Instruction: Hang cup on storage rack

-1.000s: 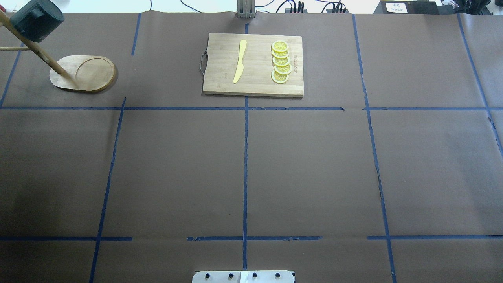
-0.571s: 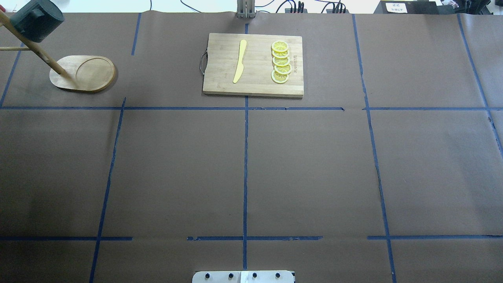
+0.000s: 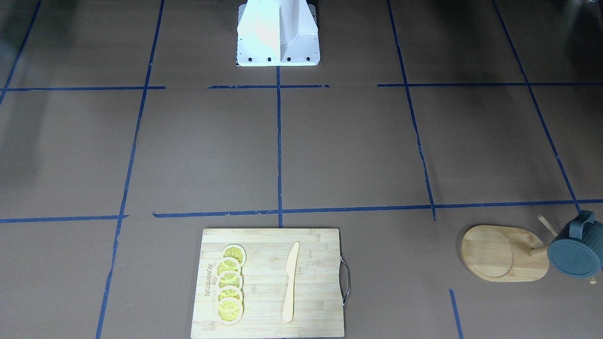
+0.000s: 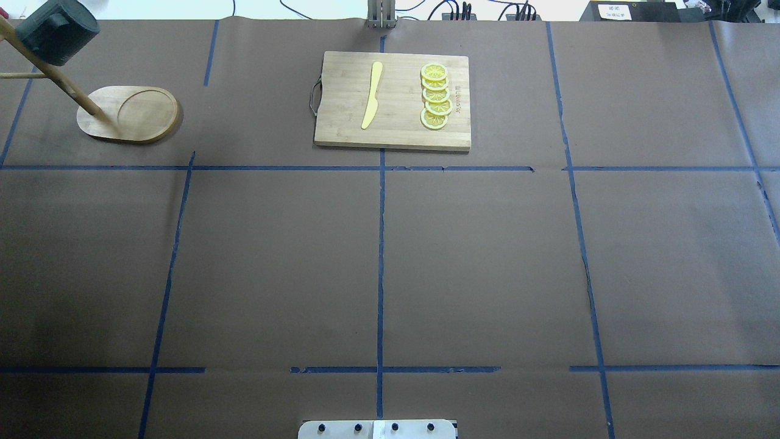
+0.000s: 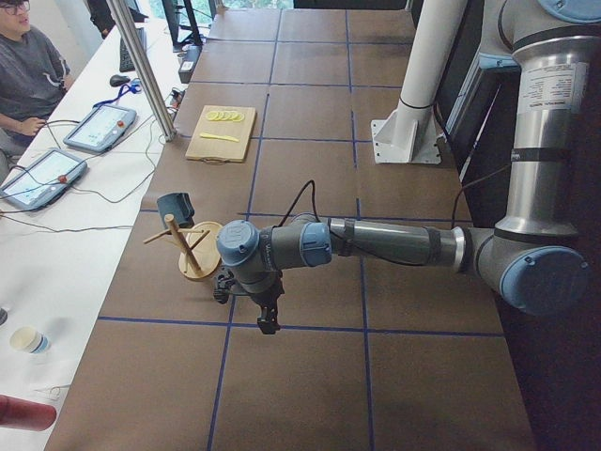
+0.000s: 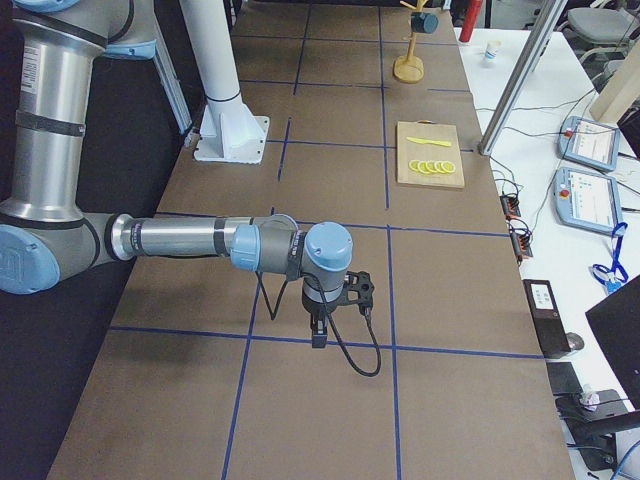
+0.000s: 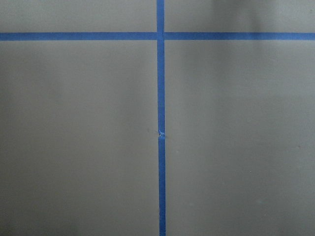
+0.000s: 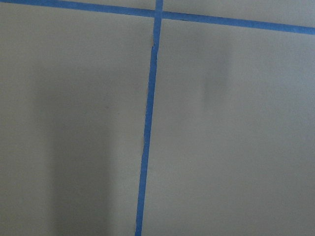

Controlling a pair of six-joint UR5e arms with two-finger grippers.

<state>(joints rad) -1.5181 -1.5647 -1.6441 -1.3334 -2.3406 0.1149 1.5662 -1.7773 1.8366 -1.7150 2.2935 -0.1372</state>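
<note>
- Front view: cup (image 3: 575,252) hangs on rack (image 3: 499,254), by the lower right corner of the picture.
- Left side view: my left gripper (image 5: 268,319) points down; whether it is open or closed, I cannot tell.
- Right side view: my right gripper (image 6: 317,335), same doubt.

table (image 4: 487,262): rack (image 4: 146,113) + cutting board (image 4: 399,125)

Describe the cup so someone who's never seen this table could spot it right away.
Start with the brown table, and in the overhead view go to its far left corner, where a wooden rack stands. The cup hangs near the top of the rack's pole. It is the only dark blue-grey thing there; everything beside it is pale wood.
</note>
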